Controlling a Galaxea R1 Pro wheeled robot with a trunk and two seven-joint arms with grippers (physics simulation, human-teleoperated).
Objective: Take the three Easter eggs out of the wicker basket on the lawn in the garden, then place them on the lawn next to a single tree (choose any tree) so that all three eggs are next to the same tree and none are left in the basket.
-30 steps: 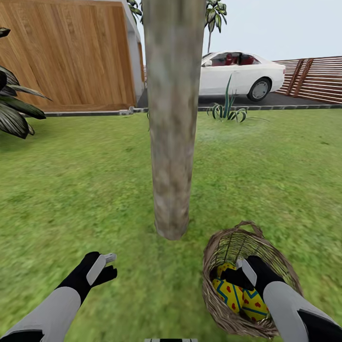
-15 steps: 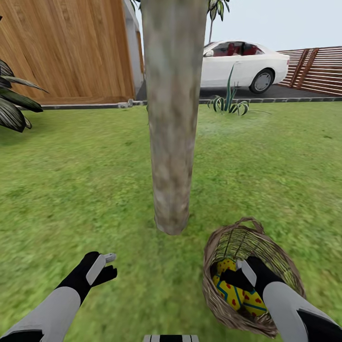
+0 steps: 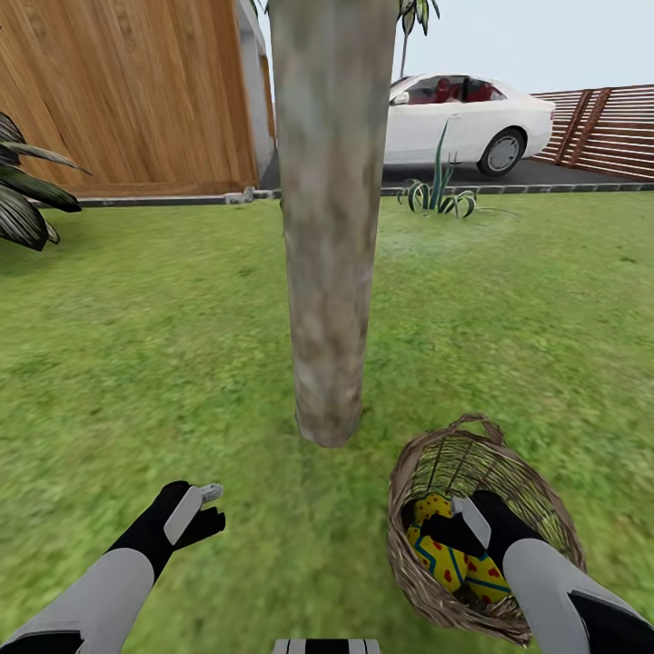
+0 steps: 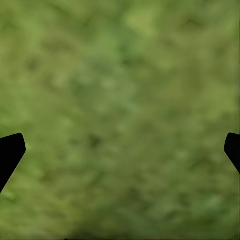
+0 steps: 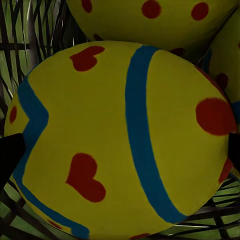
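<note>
So the round brown woven wicker basket [image 3: 481, 536] is sitting on the short mottled green lawn [image 3: 163, 363], near the foot of the thick grey-brown tree trunk [image 3: 327, 272]. Eggs all look to be inside it: the head view shows yellow eggs with blue zigzag bands and red spots [image 3: 450, 563] packed down in there. The right wrist view has one big yellow egg with red hearts and a blue band [image 5: 125, 140] right up front, with parts of two more [image 5: 150, 15] touching it behind, so I'd call that all three.

The right gripper [image 3: 459, 522] is dipped into the basket right over the eggs. Its black fingertips [image 5: 10, 155] sit wide apart either side of the heart egg, so jaws apart, nothing clamped yet. The left gripper [image 3: 202, 509] hangs over bare grass on the other side of the trunk's base from the basket, jaws spread too, holding nothing.

Progress-wise I'd say basically zero eggs delivered. No egg on the grass by the trunk. First grab looks about to happen, then three placements to go.
</note>
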